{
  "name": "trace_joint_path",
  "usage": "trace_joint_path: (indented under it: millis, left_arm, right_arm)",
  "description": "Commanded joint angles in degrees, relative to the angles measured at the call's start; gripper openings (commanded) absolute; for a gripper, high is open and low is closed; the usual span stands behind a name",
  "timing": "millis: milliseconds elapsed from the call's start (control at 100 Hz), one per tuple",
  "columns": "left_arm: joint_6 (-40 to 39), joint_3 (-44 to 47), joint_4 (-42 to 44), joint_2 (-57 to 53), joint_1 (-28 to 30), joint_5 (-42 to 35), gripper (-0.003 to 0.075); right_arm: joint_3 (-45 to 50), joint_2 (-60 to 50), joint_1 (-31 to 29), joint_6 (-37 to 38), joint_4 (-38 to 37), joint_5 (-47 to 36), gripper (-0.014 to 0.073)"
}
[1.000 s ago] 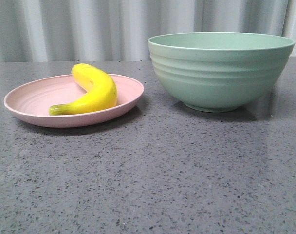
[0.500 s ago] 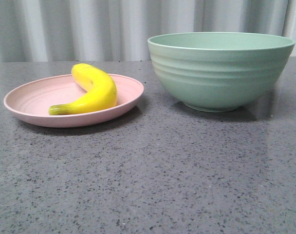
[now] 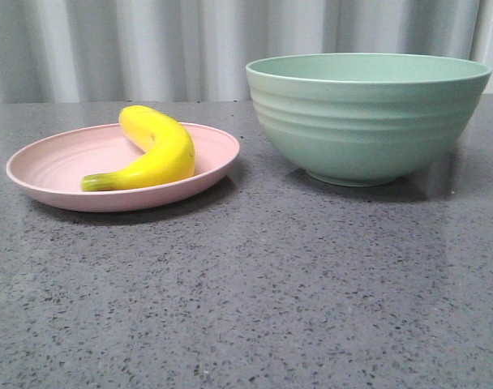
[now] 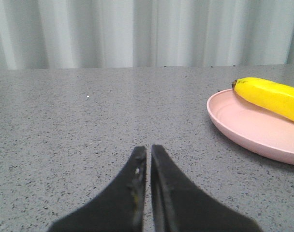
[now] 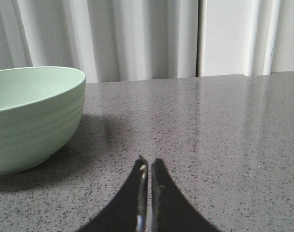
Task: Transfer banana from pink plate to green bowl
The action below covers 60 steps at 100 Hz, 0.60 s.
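**Banana on the plate, both pincers pressed together**

The banana – curved, smooth, bright yellow with a greenish stem – lies on the pink plate, a shallow matte round with faint rings. Just beside it stands the green bowl, deep, ridged outside (its inside is hidden from the front). Both sit on a speckled grey table before pale curtains. The left gripper and right gripper hover low – black fingers closed, holding nothing. The left wrist view cuts off the plate.

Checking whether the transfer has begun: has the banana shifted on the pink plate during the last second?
No. The banana lies at the same spot on the pink plate, stem end near its front rim, as before.
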Motion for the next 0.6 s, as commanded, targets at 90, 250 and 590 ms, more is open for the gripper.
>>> trace_joint_path:
  millis: [90,250,590]
  left_arm:
    - [-0.45,0.20,-0.61,-1.85,0.02,-5.42,-0.0019]
    - [-0.45,-2.59,-0.44,-1.85,0.02,-2.73,-0.0019]
    - [-0.45,-9.42,-0.05,0.73,0.02,-1.31,-0.0019]
  right_arm:
    - [-0.12,-1.08,-0.27,-0.48,-0.41,-3.16,-0.0079]
    - [-3.74,-1.08,-0.27,-0.85,-1.32,1.72,-0.0079]
    - [-10.41,3.65,-0.27,-0.85,-1.20,10.78,-0.0079]
